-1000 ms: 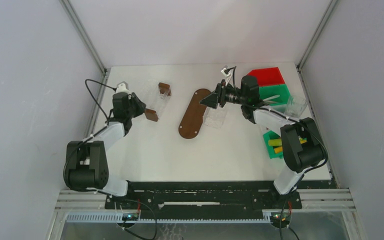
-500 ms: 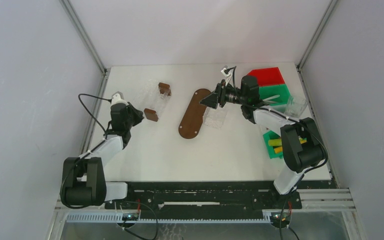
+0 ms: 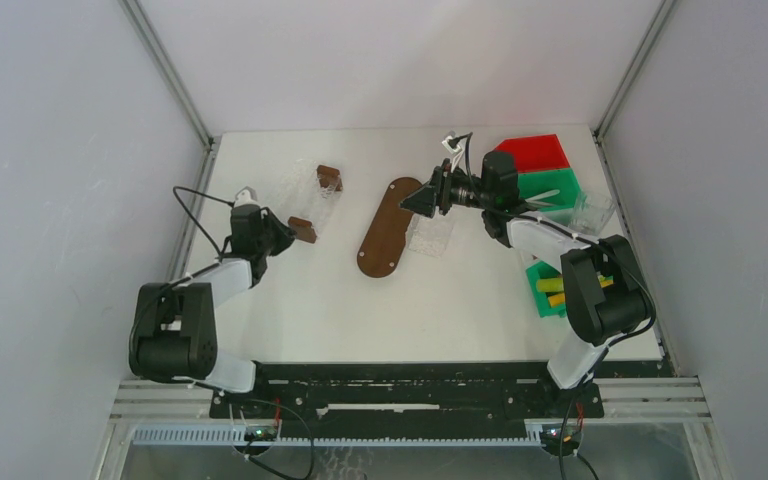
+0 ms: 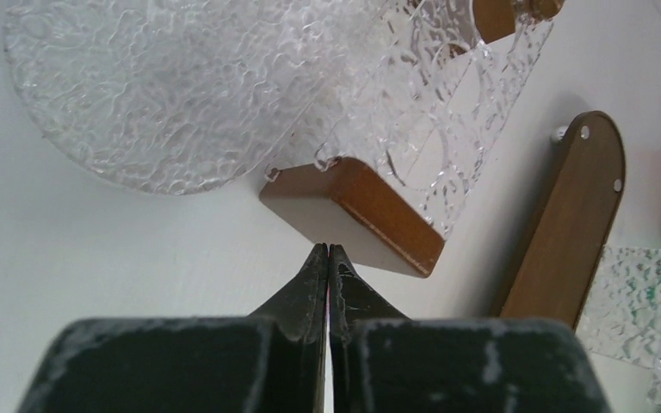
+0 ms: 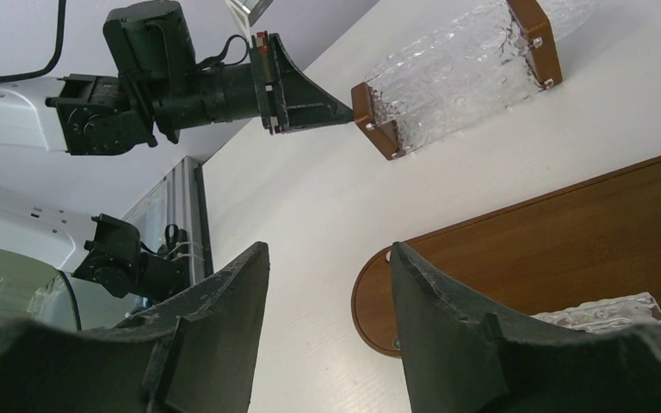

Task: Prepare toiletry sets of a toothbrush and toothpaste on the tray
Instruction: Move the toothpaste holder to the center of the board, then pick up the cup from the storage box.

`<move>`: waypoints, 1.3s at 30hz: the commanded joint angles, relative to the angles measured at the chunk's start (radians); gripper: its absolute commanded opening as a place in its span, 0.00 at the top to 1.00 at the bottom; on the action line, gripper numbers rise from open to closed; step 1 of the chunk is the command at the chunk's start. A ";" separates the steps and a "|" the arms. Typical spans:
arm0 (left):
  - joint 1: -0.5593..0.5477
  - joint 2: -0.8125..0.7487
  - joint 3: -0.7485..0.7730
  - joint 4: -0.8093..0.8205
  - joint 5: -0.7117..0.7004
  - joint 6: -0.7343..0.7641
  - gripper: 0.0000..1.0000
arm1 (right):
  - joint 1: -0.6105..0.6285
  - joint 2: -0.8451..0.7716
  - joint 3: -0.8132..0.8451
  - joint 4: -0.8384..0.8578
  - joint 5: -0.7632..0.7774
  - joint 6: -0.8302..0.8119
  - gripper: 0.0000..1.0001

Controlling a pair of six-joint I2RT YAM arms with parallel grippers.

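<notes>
Tray [image 3: 385, 228] on white table [image 3: 310, 300], grey walls [image 3: 60, 150] around; left end effector [image 4: 328, 249] pressed together, right end effector [image 5: 327, 249] apart.

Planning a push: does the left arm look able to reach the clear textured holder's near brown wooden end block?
Likely yes: the shut left gripper points at the brown wooden block, only bare white table between.

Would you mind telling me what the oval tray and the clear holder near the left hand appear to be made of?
The oval tray looks like dark-stained wood with a smooth satin finish: grain and screw heads show. The clear holder seems to be pebbled acrylic or glass, I cannot tell which, with brown wooden end blocks.
</notes>
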 commanded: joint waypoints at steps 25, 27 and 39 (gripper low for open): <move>-0.151 -0.446 0.138 -0.049 0.117 0.272 0.52 | 0.063 -0.242 0.043 -0.282 0.232 -0.228 0.37; -0.170 -0.466 0.160 0.050 0.182 0.258 0.35 | 0.078 -0.305 0.041 -0.365 0.322 -0.253 0.37; -0.208 -0.307 0.381 0.401 0.446 0.007 0.01 | -0.089 -0.551 0.026 -0.566 0.475 -0.205 0.15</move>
